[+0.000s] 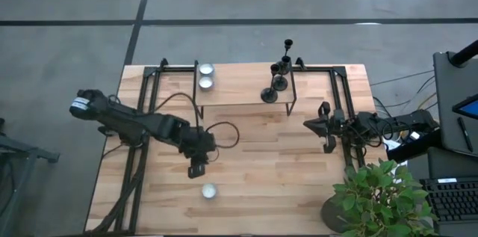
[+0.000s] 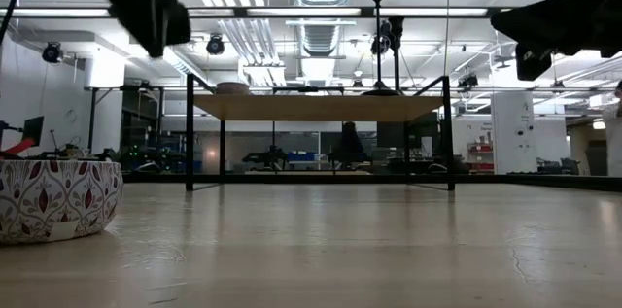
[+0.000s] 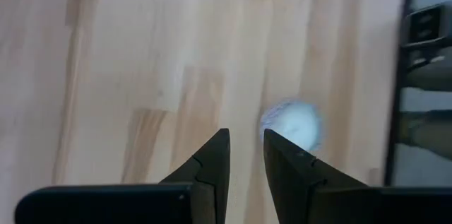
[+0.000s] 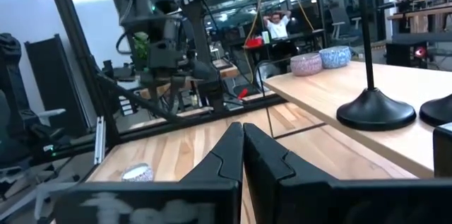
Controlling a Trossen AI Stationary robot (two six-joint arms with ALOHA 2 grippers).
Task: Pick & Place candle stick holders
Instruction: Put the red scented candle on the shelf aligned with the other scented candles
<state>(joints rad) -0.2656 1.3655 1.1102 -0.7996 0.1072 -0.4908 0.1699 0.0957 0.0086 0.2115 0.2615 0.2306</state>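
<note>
Three black candle stick holders [image 1: 269, 95] [image 1: 280, 82] [image 1: 287, 45] stand on their round bases at the right end of a raised wooden shelf [image 1: 239, 91] at the table's far side. Two of the bases show in the right wrist view [image 4: 376, 114] [image 4: 438, 111]. My left gripper [image 1: 196, 168] hangs above the table's near middle, pointing down, slightly open and empty [image 3: 246, 146]. My right gripper [image 1: 308, 124] is shut and empty [image 4: 242, 128], level, right of the shelf and pointing toward the table's left.
A small patterned round tin [image 1: 209, 191] sits on the table just near of my left gripper. Two similar tins [image 1: 205, 69] [image 1: 205, 82] sit at the shelf's left end. A potted plant [image 1: 381, 192] stands at the near right corner. A person [image 4: 277, 25] sits far behind.
</note>
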